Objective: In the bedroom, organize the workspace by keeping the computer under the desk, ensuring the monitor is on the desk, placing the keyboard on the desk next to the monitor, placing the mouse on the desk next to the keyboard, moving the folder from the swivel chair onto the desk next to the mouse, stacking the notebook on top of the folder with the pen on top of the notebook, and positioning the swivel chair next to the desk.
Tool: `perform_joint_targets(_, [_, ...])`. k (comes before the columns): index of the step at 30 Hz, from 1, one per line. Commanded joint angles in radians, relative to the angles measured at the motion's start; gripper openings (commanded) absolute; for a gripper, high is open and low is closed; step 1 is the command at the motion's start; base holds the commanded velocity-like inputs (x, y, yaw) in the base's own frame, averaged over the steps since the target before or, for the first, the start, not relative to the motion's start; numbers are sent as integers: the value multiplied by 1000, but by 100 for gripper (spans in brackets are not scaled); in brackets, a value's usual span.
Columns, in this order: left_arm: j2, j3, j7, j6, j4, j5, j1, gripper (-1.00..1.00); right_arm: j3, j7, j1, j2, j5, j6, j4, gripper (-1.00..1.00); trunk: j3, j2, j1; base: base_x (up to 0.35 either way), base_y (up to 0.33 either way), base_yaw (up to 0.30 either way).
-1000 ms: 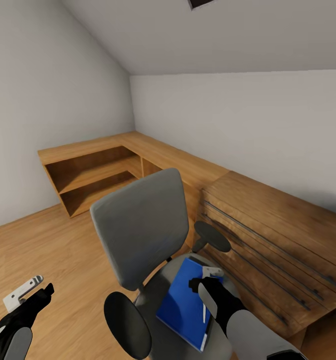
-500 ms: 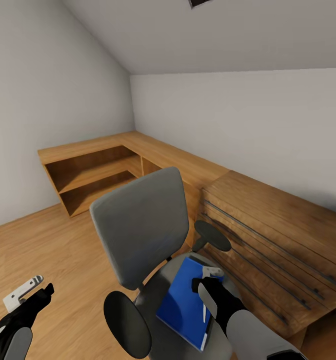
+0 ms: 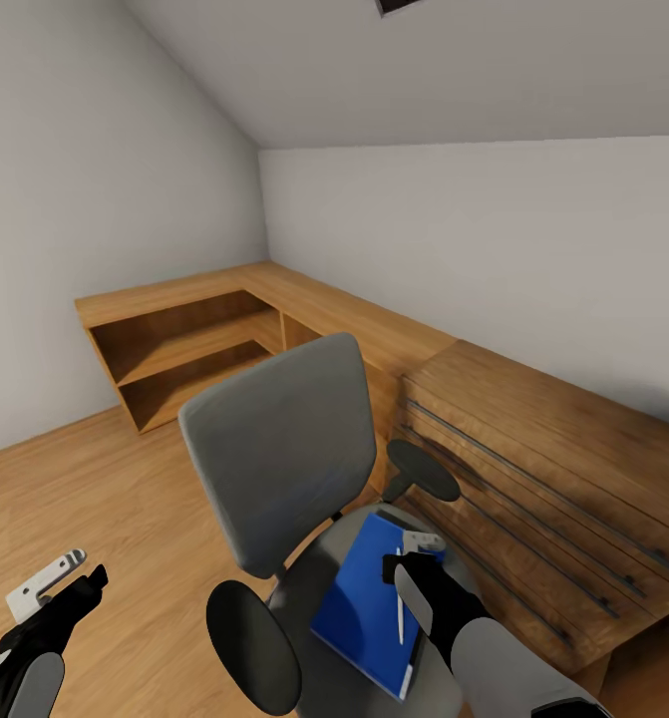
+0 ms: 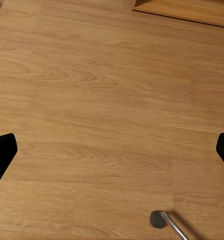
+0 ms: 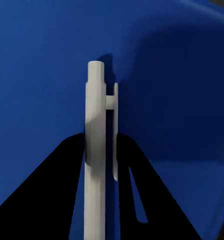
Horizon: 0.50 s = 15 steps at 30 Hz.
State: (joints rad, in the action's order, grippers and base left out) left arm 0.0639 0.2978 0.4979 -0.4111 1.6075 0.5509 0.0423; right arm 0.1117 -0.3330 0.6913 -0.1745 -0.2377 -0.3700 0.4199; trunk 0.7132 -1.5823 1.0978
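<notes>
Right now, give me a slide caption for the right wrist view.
Right gripper shut on the white pen above the blue folder.

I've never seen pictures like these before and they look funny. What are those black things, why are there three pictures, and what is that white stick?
The black things are a robot's two arms, ending in grippers that work like hands. The big picture comes from a camera on the robot's head, looking down into an attic bedroom. The other two come from little cameras on each wrist.

In the head view, a grey swivel chair stands in front of wooden shelves and a wooden dresser. A bright blue folder lies on the chair seat.

The white stick is a pen. The right gripper is pinching it just above the folder, and the right wrist picture shows that up close.

The left gripper is open and holds nothing. Its camera looks down at the wood floor, with a bit of the chair's shiny leg in a corner.
</notes>
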Motion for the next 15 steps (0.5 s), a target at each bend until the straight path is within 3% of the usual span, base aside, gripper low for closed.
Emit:
perform_joint_targets(1, [0,0,7,-3,2,9,0,100,5,-9,1,0,-12,-3,1,-100,1,0,0,0,0,0])
perform_joint_targets(15, [1,0,7,-3,2,9,0,100,5,-9,1,0,-12,-3,2,-100,1,0,0,0,0,0])
